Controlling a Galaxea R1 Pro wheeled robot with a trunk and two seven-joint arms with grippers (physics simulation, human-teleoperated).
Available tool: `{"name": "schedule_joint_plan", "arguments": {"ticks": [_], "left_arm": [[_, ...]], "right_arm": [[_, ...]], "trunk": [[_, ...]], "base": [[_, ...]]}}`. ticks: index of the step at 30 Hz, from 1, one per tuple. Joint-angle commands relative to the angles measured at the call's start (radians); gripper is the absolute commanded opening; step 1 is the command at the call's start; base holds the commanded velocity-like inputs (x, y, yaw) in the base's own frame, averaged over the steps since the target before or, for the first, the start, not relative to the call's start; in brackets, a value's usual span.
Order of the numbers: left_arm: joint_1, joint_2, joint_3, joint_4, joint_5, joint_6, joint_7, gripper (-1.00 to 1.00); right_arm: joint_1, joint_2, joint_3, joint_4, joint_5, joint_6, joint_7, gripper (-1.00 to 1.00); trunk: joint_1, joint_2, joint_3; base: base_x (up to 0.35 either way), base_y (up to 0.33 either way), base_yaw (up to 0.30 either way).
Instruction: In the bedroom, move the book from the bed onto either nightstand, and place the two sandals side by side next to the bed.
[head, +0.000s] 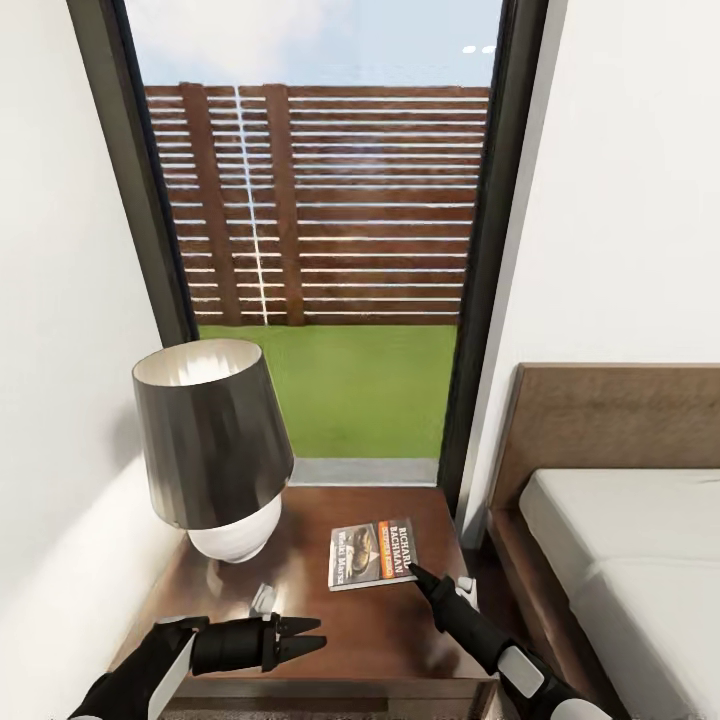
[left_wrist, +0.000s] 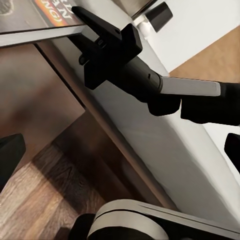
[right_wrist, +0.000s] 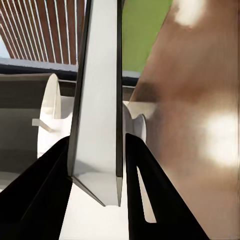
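The book (head: 372, 553) is seen held level in the air above the nightstand (head: 330, 620), toward its right edge and nearer the far edge than the near one. Its near right corner is pinched between the pressed-together fingers of the right pincer (head: 414, 572), which is reached in over the right edge; in the right wrist view the book (right_wrist: 102, 95) is seen edge-on between the two dark fingers (right_wrist: 150, 195). The far left corner of the nightstand is taken up by the lamp (head: 215, 450), and bare wood is left between the lamp's white base and the book. The left pincer (head: 310, 637) is held over the near edge, its fingers spread wide open with nothing between them, well apart from the book. The bed (head: 620, 540) is set just beside the nightstand's right edge, with a narrow strip of floor between. Behind the far edge a tall window (head: 320, 200) is shown.
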Motion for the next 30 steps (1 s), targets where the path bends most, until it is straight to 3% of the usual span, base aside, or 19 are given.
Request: {"name": "schedule_joint_plan", "arguments": {"ticks": [1, 21, 30], "left_arm": [[-0.001, 0.002, -0.006, 0.000, 0.009, 0.011, 0.000, 1.00], [-0.001, 0.001, -0.006, 0.000, 0.009, 0.011, 0.001, 1.00], [-0.001, 0.001, -0.006, 0.000, 0.009, 0.010, 0.001, 1.00]], "right_arm": [[0.000, 0.000, 0.000, -0.001, -0.009, 0.010, 0.001, -1.00], [0.000, 0.000, 0.000, -0.001, -0.009, 0.010, -0.001, -1.00], [0.000, 0.000, 0.000, -0.001, -0.009, 0.010, -0.001, -1.00]], "trunk": [[0.004, -0.008, -0.004], [0.080, -0.148, -0.067], [0.080, -0.148, -0.067]], "base": [[0.000, 0.000, 0.000], [0.000, 0.000, 0.000], [0.000, 0.000, 0.000]]}}
